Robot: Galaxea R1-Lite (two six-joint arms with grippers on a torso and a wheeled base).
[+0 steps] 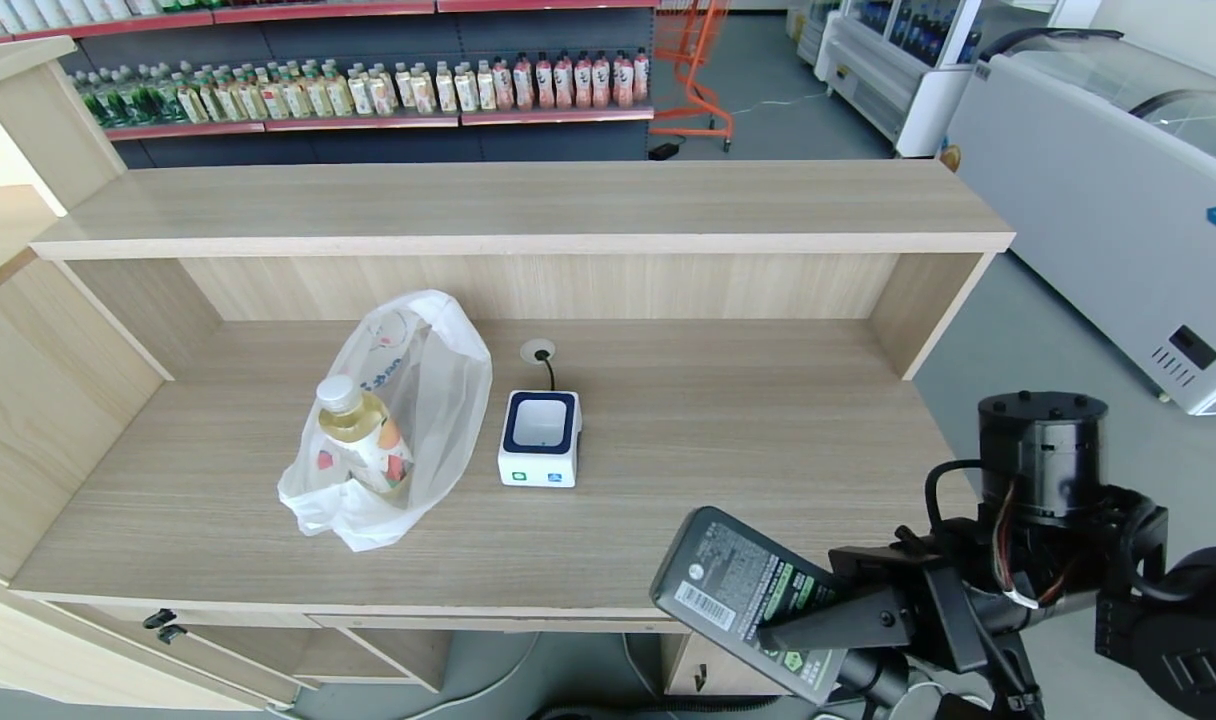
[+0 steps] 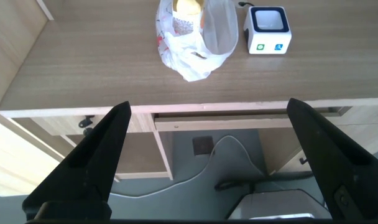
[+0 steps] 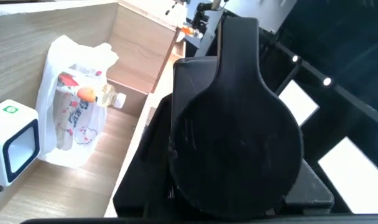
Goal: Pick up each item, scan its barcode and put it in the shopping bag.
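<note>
Dark flat pouch [image 1: 738, 590] in your right hand [image 1: 800, 640], off the counter's [image 1: 718, 430] near edge toward its right corner.

Your right hand is clamped on one end of the pouch, which tilts with its printed face and barcode label turned up. The white plastic shopping bag [image 1: 413, 395] stands on the counter left of centre, mouth open, with a capped bottle [image 1: 356, 432] of pale drink upright inside. The white scanner [image 1: 540, 437] sits just beside the bag, toward the counter's middle, window facing up; its cable runs to a grommet hole [image 1: 538, 351] by the back wall. Your left hand [image 2: 209, 112] hangs off the near edge, below the bag's end of the counter, fingers [image 2: 92, 168] spread wide, nothing between them.
</note>
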